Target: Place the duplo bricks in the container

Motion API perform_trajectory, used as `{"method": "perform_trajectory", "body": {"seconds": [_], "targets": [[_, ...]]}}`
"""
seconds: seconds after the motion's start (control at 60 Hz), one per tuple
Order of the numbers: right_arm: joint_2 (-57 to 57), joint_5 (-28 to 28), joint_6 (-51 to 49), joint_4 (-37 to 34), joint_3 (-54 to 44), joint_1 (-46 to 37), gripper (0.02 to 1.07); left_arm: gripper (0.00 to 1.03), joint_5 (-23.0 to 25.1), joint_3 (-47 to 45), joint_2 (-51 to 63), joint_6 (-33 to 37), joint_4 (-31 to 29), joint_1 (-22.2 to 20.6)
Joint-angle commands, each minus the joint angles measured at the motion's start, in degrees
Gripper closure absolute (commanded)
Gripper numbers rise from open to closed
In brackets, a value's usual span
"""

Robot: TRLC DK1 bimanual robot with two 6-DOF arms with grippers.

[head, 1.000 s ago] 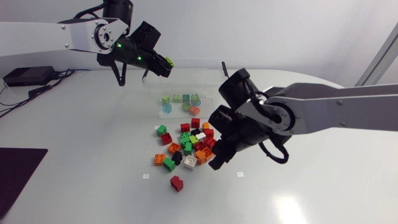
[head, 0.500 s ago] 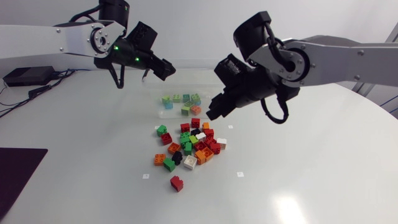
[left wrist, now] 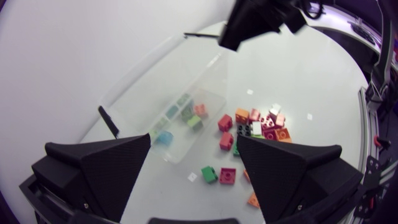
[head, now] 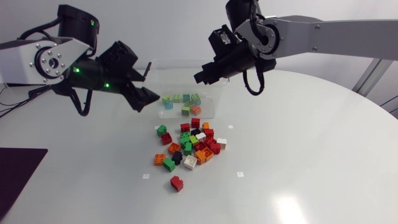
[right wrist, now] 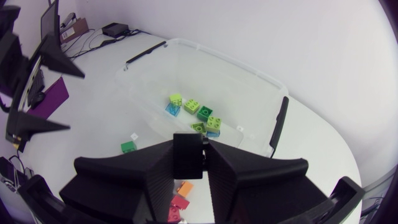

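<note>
The right gripper (head: 201,75) is lifting a black brick (right wrist: 188,154) over the container (head: 214,107). The left gripper (head: 147,99) is pulling away leftward.

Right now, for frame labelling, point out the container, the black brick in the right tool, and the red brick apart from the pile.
container (right wrist: 199,70), right wrist view, bare far wall.
black brick (right wrist: 188,155), right wrist view, its near face.
red brick (head: 177,183), head view, its top.

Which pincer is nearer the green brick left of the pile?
Left. The left pincer hangs behind the green brick; the right pincer, holding a black brick, is farther, above the container.
</note>
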Motion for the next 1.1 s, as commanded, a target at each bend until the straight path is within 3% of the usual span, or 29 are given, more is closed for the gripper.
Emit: {"method": "perform_trajectory", "body": {"seconds": [0.0, 0.45, 0.8, 0.833, 1.017, 1.083], "targets": [[3.1, -0.2, 1.6, 0.5, 2.9, -0.7, 0.8, 0.07, 1.8, -3.2, -1.7, 6.0, -2.3, 0.3], [12.1, 0.7, 4.2, 1.3, 14.1, -0.5, 0.8, 0.1, 3.3, -9.5, 2.3, 20.3, -7.5, 0.6], [19.5, 1.8, 5.8, 1.5, 21.1, -1.1, 0.79, 0.1, 3.3, -11.2, 8.1, 25.6, -7.3, 0.1], [20.5, 2.1, 5.9, 1.5, 22.0, -1.2, 0.74, 0.1, 3.3, -11.5, 8.5, 26.2, -7.3, -0.2], [24.9, 2.9, 6.0, -1.0, 28.1, -1.9, 0.22, 0.1, 3.2, -13.5, 9.9, 29.1, -7.3, -2.7], [24.6, 2.9, 6.2, -1.2, 27.9, -2.1, 0.13, 0.1, 3.1, -13.4, 10.8, 29.4, -7.3, -3.2]]}}
